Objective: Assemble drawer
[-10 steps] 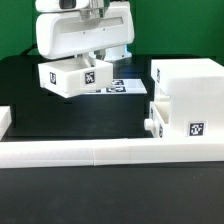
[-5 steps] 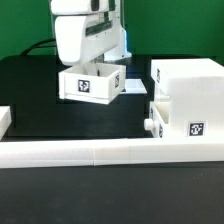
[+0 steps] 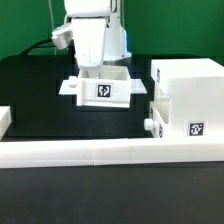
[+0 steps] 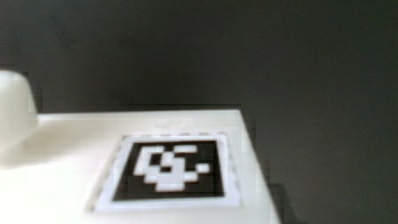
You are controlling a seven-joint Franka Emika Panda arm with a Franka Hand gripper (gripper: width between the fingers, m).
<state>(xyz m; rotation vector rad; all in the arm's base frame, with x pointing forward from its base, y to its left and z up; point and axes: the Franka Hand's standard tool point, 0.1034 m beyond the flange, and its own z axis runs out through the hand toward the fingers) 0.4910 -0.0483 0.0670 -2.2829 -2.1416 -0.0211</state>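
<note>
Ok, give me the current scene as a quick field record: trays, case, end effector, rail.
held tray: white open-topped tray, tag facing the camera, under the arm
end effector: reaching down into that tray; jaws hidden, grip state unclear
case: large white case at the exterior view's right
second tray: knobbed tray seated in the case's lower part
rail: long low white rail across the front
surface: black table

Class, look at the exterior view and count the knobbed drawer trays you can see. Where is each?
2. One tray sits mid-table under the arm, tag facing the camera. The other tray sits in the case at the exterior view's right, knob pointing left. More may be hidden.
</note>
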